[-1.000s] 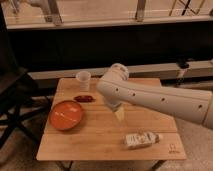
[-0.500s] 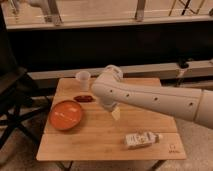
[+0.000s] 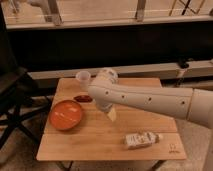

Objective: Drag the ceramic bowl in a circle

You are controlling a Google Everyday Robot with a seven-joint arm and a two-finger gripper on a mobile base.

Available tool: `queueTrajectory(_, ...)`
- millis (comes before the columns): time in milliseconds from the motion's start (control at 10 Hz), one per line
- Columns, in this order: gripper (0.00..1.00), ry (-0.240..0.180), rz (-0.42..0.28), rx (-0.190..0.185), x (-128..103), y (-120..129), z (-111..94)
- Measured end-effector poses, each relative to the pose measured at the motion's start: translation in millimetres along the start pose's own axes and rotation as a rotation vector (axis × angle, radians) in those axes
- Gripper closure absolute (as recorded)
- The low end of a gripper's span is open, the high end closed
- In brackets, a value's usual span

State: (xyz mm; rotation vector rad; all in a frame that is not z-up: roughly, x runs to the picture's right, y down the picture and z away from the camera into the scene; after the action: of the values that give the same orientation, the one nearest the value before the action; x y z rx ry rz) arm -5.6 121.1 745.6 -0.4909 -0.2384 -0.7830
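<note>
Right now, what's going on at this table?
A robot arm reaches in from the right over the wooden table. Its gripper hangs open near the table's middle, just right of the ceramic bowl, holding nothing and apart from the bowl. The bowl sits on the left side, not yet gripped. A small cup stands at the back edge, and a bottle with a white label lies front right.
</note>
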Motion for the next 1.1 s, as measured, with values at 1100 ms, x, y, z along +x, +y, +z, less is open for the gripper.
queueTrajectory(1100, 0.20, -0.060, -0.203, 0.005, -41.2, -34.7, 35.4)
